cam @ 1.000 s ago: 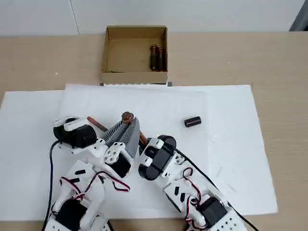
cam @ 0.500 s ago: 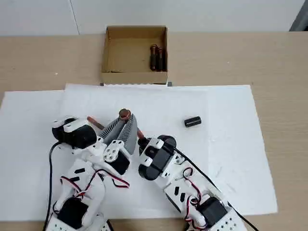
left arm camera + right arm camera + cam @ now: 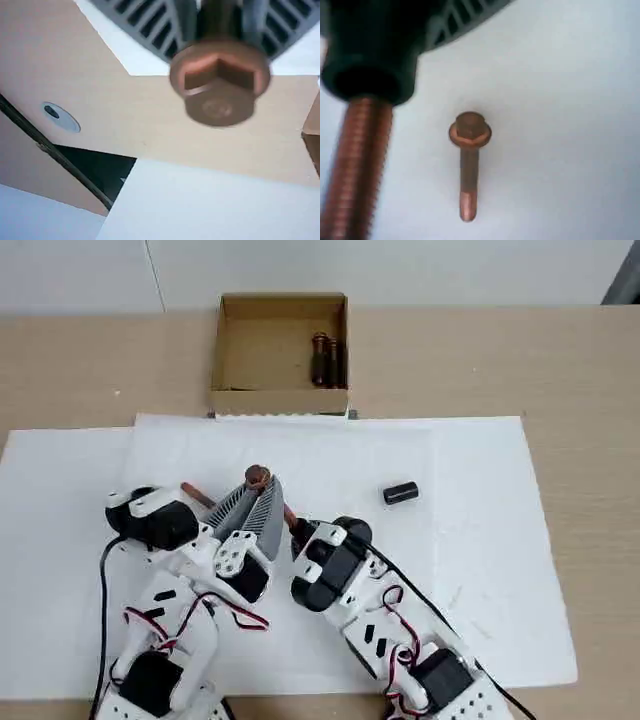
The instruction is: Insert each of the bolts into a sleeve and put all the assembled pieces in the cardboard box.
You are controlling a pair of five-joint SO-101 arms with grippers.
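My left gripper [image 3: 257, 490] clamps a bolt [image 3: 220, 85] just under its head. My right gripper [image 3: 300, 532] holds a black sleeve [image 3: 367, 65] around the bolt's thread.

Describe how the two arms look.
The left arm and right arm are white with black motors. Thin red and black wires loop along each, and a thick black cable trails from each. The left gripper has grey slotted fingers.
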